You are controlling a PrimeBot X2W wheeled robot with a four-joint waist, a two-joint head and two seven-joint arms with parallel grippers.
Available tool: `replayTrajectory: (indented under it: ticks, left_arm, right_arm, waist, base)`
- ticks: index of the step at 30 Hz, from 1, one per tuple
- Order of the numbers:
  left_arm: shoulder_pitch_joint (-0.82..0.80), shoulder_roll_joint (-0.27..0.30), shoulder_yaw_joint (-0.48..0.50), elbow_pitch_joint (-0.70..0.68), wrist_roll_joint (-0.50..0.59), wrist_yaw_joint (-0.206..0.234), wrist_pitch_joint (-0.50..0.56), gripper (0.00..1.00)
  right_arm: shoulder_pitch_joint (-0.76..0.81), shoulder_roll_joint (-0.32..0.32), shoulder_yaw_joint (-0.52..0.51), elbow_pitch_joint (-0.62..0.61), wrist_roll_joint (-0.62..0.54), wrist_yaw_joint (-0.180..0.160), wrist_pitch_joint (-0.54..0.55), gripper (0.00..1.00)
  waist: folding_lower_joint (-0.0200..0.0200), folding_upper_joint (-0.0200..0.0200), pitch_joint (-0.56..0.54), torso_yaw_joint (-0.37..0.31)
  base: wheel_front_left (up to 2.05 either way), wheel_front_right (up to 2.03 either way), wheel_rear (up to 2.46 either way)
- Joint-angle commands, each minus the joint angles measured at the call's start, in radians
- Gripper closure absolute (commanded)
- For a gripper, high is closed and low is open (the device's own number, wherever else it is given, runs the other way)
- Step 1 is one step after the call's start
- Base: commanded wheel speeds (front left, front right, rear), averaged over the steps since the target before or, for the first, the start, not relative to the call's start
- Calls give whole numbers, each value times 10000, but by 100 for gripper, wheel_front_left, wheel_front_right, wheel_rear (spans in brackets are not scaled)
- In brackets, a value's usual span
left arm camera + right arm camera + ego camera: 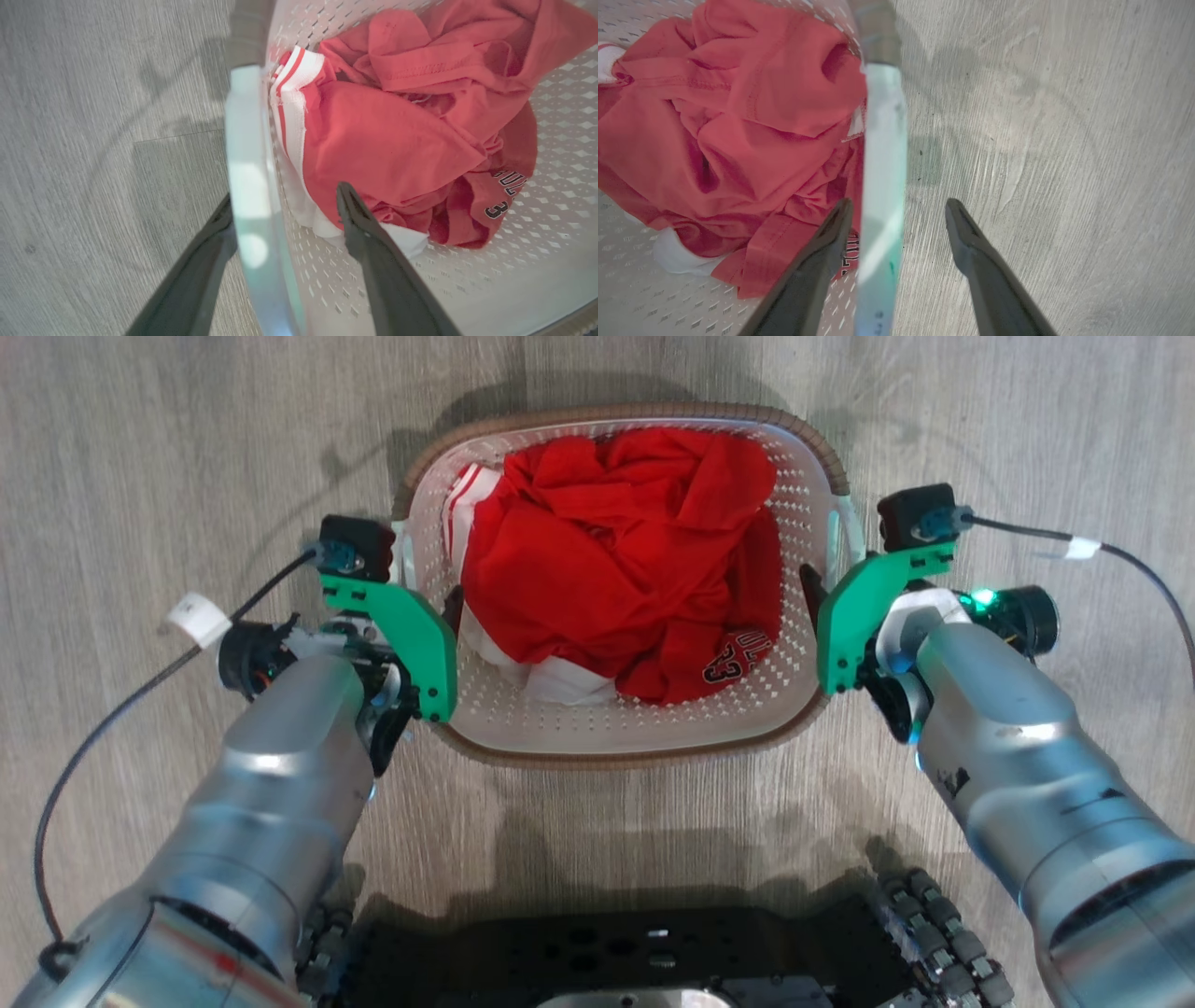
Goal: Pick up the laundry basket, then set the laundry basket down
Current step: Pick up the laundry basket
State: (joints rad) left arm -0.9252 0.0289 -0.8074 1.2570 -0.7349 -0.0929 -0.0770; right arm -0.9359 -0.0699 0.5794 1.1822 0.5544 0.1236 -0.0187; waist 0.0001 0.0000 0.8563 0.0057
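Note:
The laundry basket (611, 728), white and perforated with a brown rim, stands on the grey wood floor in front of me, with red and white clothes (625, 560) piled inside. My left gripper (422, 605) is open and straddles the basket's left handle (247, 163), one finger inside the basket and one outside. In the left wrist view the left gripper (286, 193) has the handle between its fingers without pinching it. My right gripper (838, 584) is open too, and in its wrist view the right gripper (900, 203) straddles the right handle (882, 163) the same way.
My dark wheeled base (653, 952) lies just on the near side of the basket at the bottom of the head view. Bare floor (140, 448) spreads out on both sides and beyond it. Black cables (103, 728) trail from both wrists.

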Motion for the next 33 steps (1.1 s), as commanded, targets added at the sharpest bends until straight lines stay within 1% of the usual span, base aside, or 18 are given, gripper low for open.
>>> replayTrajectory:
  ticks: [1, 9, 16, 25, 26, 27, 28, 29, 33]
  left_arm:
    - [8, 214, 36, 29, -67, 27, -4, 0]
    - [-207, 214, -425, 65, -195, -5, 362, 0]
    - [-235, 214, -730, -66, -448, 60, 330, 0]
    - [-245, 214, -1089, -164, -769, 121, 376, 0]
    - [-247, 214, -1117, -177, -828, 134, 376, 10]
    - [-239, 214, -1123, -190, -921, 127, 417, 57]
    - [-239, 214, -1120, -214, -1021, 114, 433, 100]
    - [-242, 214, -1129, -233, -1107, 103, 443, 100]
    - [-242, 214, -1293, -281, -1336, 82, 544, 100]
  right_arm:
    - [274, 190, 188, -54, 88, 71, -10, 0]
    - [38, 194, 657, -23, 522, 71, -3, 0]
    - [-71, 195, 1059, 54, 835, 71, 30, 0]
    - [-161, 186, 1246, 275, 1215, 71, -16, 0]
    - [-169, 184, 1270, 301, 1255, 71, -8, 16]
    - [-172, 183, 1323, 331, 1273, 71, 37, 58]
    - [-177, 181, 1377, 347, 1288, 71, 63, 92]
    - [-189, 169, 1415, 360, 1311, 71, 62, 100]
    - [-231, 118, 1530, 418, 1401, 71, -26, 100]
  waist:
    - [-1, 0, 68, 17]
    - [-1, 0, 287, 113]
    - [-1, 0, 364, 172]
    - [-1, 0, 440, 226]
    - [-1, 0, 450, 233]
    - [-1, 0, 460, 237]
    - [-1, 0, 472, 240]
    - [-1, 0, 485, 246]
    - [-1, 0, 517, 269]
  base:
    - [0, 0, 0]
    - [0, 0, 0]
    - [0, 0, 0]
    - [0, 0, 0]
    - [0, 0, 0]
    - [0, 0, 0]
    - [0, 0, 0]
    - [0, 0, 0]
    - [0, 0, 0]
